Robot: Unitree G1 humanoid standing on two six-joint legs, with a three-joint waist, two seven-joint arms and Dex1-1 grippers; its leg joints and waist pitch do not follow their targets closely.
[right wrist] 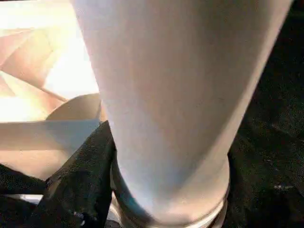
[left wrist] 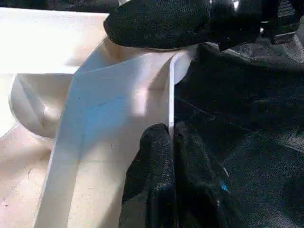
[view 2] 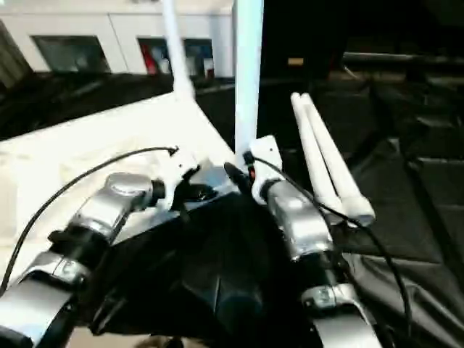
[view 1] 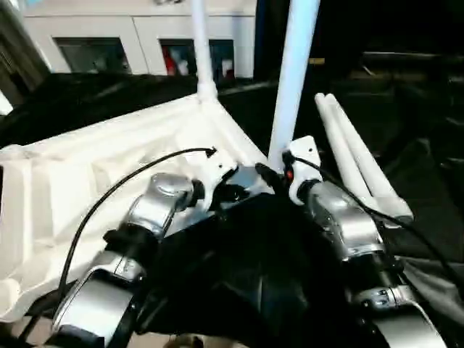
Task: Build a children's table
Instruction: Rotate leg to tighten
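The children's table top (view 1: 87, 167) lies upside down, ribbed side up, on black cloth. One white leg (view 1: 201, 51) stands in the far corner socket. A second leg (view 1: 293, 72) stands upright at the near right corner, and my right gripper (view 1: 273, 174) is shut around its base. In the right wrist view two black fingers grip that leg (right wrist: 175, 95), one on each side. My left gripper (left wrist: 170, 135) is shut on the top's thin side rim (left wrist: 171, 95) just beside that corner. Two more legs (view 1: 362, 167) lie loose on the cloth to the right.
Black cloth (view 1: 239, 275) covers the work surface under and around the table top. A white cabinet with glass doors (view 1: 138, 36) stands behind. The two loose legs lie close to my right forearm (view 1: 348, 225).
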